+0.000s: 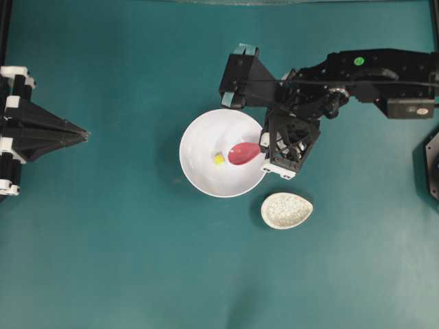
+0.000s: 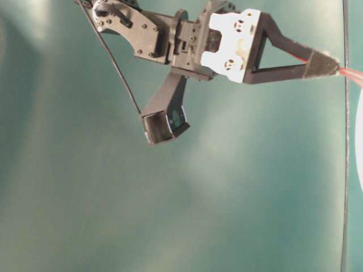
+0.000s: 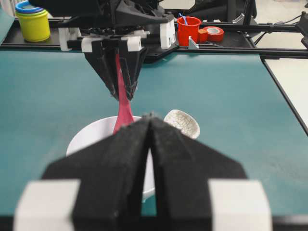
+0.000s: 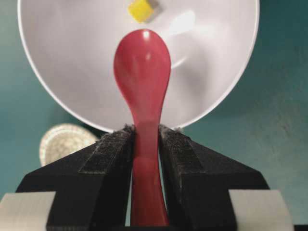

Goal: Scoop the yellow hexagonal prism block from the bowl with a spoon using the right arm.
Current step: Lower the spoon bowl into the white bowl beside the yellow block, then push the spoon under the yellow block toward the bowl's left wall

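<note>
The white bowl (image 1: 201, 144) sits mid-table with the tiny yellow block (image 1: 219, 158) on its floor. My right gripper (image 1: 264, 146) is shut on the handle of the pink-red spoon (image 1: 243, 153), whose scoop lies inside the bowl just right of the block, a small gap between them. In the right wrist view the spoon (image 4: 143, 67) runs straight out from the gripper (image 4: 146, 132) over the bowl (image 4: 72, 57), and the block (image 4: 140, 10) lies just beyond the scoop's tip. My left gripper (image 1: 85, 133) rests shut at the far left, holding nothing.
A speckled off-white oval dish (image 1: 287, 210) lies just below-right of the bowl, close to my right gripper. Behind the table's far edge stand a red cup (image 3: 188, 30), a tape roll (image 3: 214, 33) and a yellow container (image 3: 32, 21).
</note>
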Controlling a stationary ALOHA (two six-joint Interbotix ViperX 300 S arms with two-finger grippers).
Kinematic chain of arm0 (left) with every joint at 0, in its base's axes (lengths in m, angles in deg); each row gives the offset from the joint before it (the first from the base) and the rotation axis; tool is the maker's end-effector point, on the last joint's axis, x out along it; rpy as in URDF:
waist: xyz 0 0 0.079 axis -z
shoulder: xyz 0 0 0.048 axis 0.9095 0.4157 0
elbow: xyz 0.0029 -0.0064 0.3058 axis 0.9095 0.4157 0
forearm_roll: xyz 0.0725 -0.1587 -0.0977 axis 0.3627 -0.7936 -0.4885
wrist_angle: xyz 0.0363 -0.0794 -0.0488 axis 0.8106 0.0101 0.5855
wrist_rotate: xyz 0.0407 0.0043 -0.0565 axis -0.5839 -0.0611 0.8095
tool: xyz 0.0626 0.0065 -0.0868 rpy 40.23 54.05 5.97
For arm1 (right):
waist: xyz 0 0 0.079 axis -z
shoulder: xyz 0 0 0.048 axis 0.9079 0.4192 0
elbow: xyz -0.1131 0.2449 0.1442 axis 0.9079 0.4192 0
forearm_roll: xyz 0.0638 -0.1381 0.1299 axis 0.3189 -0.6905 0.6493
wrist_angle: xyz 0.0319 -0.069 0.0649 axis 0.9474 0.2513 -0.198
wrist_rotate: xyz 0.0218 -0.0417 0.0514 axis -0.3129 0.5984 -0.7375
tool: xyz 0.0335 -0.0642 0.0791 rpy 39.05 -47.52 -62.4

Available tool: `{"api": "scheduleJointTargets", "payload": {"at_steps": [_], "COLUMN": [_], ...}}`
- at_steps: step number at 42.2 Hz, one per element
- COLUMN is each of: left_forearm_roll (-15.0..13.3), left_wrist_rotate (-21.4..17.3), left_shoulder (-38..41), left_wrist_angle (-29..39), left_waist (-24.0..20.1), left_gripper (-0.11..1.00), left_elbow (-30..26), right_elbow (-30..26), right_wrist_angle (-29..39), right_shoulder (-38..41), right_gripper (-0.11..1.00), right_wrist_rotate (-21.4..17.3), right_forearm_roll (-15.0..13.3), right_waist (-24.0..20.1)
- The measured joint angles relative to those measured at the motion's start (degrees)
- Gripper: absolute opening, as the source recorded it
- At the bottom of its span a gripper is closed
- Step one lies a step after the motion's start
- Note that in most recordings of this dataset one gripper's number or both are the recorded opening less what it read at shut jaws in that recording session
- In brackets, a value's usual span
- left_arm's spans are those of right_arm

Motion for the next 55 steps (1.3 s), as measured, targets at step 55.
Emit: {"api": "scheduleJointTargets", "payload": {"at_steps": [55], "left_forearm_roll": [0.0], "left_wrist_rotate": [0.0], "left_shoulder": [0.0], "left_wrist_angle": [0.0], "left_waist": [0.0], "left_gripper": [0.00], "left_elbow": [0.0], "right_elbow": [-0.1], "right_wrist_angle": [-12.6], "right_shoulder": [5.6], "right_gripper": [0.24], "right_wrist_rotate": [-0.9], "right_forearm_roll": [0.1], "right_waist": [-1.3]}}
